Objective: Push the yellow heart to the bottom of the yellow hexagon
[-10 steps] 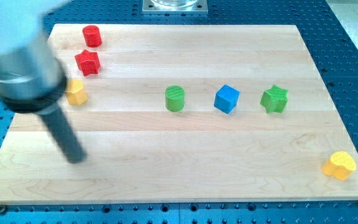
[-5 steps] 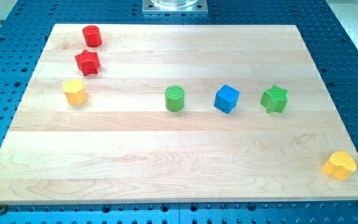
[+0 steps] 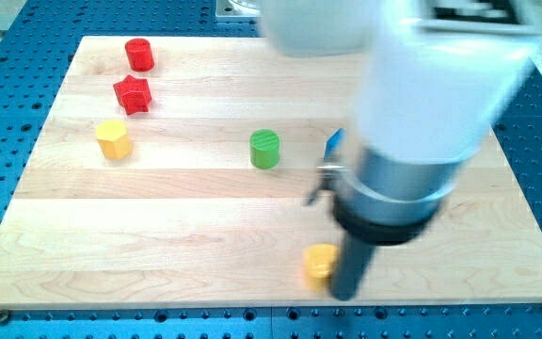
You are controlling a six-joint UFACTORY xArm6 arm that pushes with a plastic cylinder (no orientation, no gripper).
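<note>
Pressing my tip against the small yellow heart block's right side, I have no gripper, only a rod. The yellow hexagon block sits well apart at the wooden tabletop's left; most pushing remains.

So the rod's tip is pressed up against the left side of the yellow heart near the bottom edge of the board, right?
Not quite. In the camera view my tip sits at the right side of the yellow heart, not its left. The heart is indeed near the bottom edge of the board.
</note>
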